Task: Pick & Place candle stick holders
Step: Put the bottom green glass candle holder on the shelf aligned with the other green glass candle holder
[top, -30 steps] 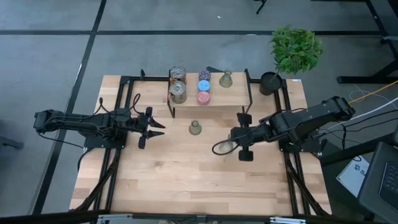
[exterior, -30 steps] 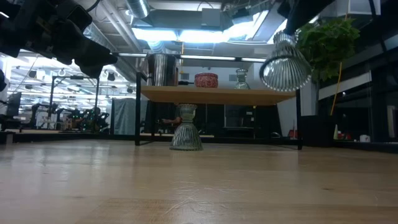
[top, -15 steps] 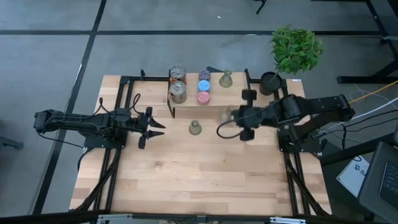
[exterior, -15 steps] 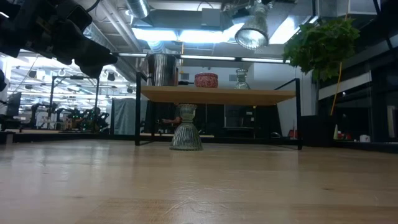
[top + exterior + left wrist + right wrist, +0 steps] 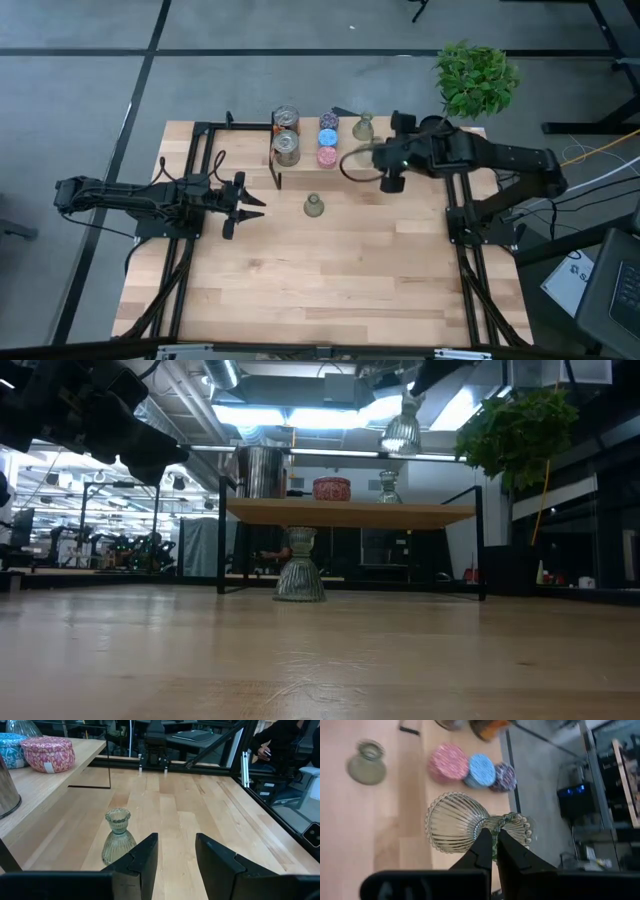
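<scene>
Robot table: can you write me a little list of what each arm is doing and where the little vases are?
Right gripper: shut on a ribbed glass vase holder, carried in the air over the shelf
Left gripper: open, holding nothing, waiting over the table's left side
Vase on table: upright, in front of the shelf
Vase on shelf: upright, near the far right corner
Also on shelf: two silvery cans, three round speckled holders

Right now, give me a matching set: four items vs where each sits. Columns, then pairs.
Items:
1. ribbed glass holder
2. green vase holder
3. pink speckled holder
4. left gripper

Places:
A. on the raised shelf
B. held in the air by the right gripper
C. standing on the tabletop, below the shelf's front edge
D. open, over the table's left side

Pairs: 1-B, 2-C, 3-A, 4-D
</scene>
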### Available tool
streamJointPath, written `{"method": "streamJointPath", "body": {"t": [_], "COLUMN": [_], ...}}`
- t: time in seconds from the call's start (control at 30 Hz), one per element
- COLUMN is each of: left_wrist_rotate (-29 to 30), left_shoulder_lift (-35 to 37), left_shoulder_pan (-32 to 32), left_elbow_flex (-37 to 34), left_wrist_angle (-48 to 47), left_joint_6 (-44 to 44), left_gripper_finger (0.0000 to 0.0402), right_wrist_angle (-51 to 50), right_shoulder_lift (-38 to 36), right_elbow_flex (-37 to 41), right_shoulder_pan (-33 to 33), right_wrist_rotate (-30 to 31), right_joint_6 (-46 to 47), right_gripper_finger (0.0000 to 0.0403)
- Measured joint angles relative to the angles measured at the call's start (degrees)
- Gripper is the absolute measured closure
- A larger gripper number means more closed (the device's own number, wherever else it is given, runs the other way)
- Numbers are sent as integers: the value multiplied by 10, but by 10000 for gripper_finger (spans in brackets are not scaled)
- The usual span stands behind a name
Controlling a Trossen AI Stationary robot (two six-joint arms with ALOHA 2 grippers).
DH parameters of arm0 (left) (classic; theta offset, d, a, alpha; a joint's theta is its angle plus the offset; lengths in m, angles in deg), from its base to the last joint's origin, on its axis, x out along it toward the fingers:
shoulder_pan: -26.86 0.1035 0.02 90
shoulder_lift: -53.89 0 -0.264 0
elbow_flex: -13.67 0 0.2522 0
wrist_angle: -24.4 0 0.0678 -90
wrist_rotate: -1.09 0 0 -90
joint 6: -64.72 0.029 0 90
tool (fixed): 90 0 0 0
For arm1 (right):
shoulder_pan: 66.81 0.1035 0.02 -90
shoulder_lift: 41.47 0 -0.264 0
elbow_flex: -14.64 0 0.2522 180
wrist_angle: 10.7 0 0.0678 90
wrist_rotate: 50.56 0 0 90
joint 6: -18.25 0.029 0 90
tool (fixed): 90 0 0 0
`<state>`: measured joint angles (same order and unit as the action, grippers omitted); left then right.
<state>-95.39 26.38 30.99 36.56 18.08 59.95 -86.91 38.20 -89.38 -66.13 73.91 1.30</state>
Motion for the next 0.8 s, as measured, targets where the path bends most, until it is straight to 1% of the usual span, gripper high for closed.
{"method": "streamJointPath", "body": {"t": [0.1,0.23,0.47,0.6,0.8], "left_wrist_rotate": [0,0,0,0,0], "left_shoulder_lift": [0,0,0,0,0], "left_shoulder_pan": [0,0,0,0,0], "left_elbow_flex": [0,0,0,0,0], "left_wrist_angle": [0,0,0,0,0], "left_joint_6": [0,0,0,0,0], "left_gripper_finger": [274,274,274,274,274], "right_wrist_angle": [0,3,2,1,-4], "right_shoulder_lift": [14,46,98,116,123], "right_elbow_flex": [0,0,0,0,0], "right_shoulder_pan": [-27,-55,-84,-97,-118], "right_wrist_rotate": [-6,-32,-32,-32,-32], "right_joint_6": [0,0,2,27,64], "right_gripper_finger": [394,394,394,394,394]}}
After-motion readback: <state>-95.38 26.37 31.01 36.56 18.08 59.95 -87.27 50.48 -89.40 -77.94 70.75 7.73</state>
